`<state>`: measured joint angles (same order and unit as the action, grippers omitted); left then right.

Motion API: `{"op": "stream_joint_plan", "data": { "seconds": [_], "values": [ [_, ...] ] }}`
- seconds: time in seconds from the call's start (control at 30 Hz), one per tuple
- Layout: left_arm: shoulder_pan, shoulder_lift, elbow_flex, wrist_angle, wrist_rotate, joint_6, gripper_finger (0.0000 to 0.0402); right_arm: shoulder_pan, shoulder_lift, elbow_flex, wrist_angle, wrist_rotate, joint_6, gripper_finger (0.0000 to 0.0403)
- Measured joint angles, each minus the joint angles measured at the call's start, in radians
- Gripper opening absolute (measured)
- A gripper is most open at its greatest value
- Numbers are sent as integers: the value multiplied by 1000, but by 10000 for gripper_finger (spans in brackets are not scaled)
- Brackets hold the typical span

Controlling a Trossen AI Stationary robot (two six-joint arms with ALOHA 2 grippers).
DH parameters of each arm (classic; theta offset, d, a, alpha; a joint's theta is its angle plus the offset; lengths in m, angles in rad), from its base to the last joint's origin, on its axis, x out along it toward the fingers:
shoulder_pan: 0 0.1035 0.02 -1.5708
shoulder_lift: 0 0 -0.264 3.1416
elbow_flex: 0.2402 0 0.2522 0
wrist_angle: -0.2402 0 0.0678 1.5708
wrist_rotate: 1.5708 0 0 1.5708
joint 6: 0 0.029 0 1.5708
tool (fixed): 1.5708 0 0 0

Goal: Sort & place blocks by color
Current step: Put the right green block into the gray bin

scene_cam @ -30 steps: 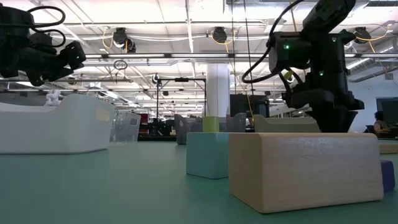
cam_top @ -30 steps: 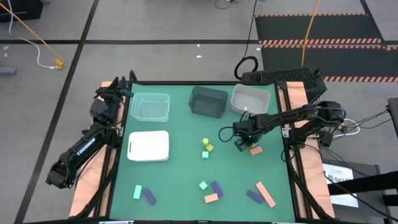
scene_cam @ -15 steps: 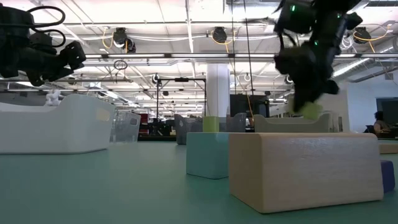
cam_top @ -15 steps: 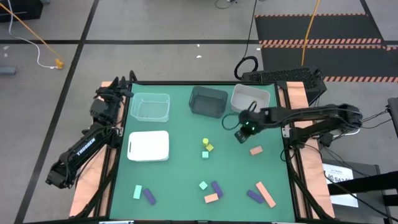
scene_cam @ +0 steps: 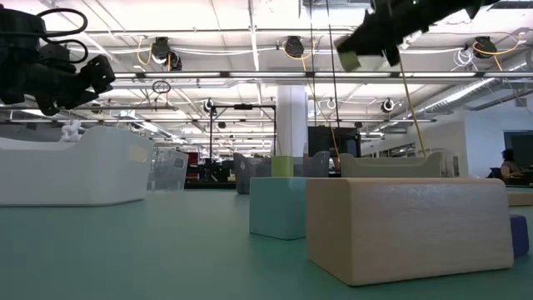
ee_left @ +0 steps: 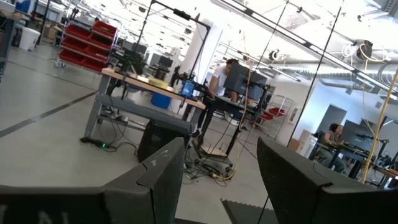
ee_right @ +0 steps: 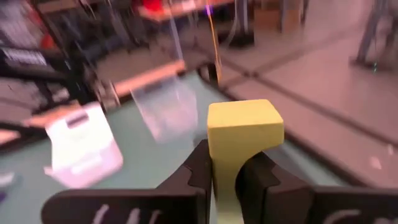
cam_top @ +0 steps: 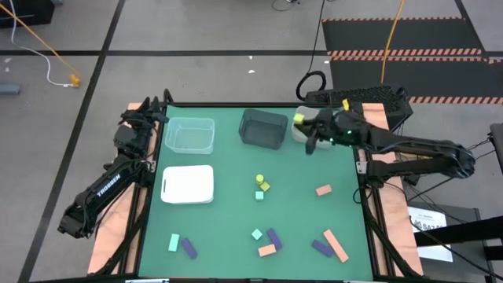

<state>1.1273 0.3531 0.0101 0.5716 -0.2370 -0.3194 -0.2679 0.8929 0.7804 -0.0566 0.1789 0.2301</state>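
Closest to the front edge, most of the blocks sit loose on the green table [cam_top: 236, 220]: a salmon bar [cam_top: 335, 245] at about 5 o'clock, purple block [cam_top: 273, 239] and teal block [cam_top: 174, 243] along the 6-to-7 stretch, and a yellow-green block [cam_top: 260, 180] near the centre. Further back, at roughly 1 o'clock, the right gripper [cam_top: 308, 131] hangs high over the grey bin [cam_top: 328, 119], jaws pinched narrow on a yellow-green cube [ee_right: 243, 127]. My worry is that it's over the bin's left rim, not the middle, so a release could bounce the cube off the edge onto the table. The left gripper [ee_left: 217, 180] is parked off at 10 o'clock, jaws apart, holding nothing.
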Motion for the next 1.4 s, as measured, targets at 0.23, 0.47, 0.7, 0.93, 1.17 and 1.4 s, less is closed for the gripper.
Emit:
{"op": "stream_joint_plan", "data": {
  "seconds": [0.23, 0.47, 0.7, 0.93, 1.17, 1.4],
  "values": [
    [0, 0, 0, 0, 0, 0, 203, -14, -32, 0, 180, -82, -34, 28],
    [0, 0, 0, 0, 0, 1, 203, -14, -31, 0, 264, -105, -71, 28],
    [0, 0, 0, 0, 0, 0, 202, -14, -30, 0, 342, -102, -90, 28],
    [0, 0, 0, 0, 0, 0, 202, -15, -31, 0, 332, 57, -102, 28],
    [0, 0, 0, 13, 145, -133, 202, -74, -30, 0, 226, 278, -132, 28],
    [-1, 0, 0, 1, 215, -443, 202, -224, -6, 0, 18, 370, -89, 28]
  ]
}}
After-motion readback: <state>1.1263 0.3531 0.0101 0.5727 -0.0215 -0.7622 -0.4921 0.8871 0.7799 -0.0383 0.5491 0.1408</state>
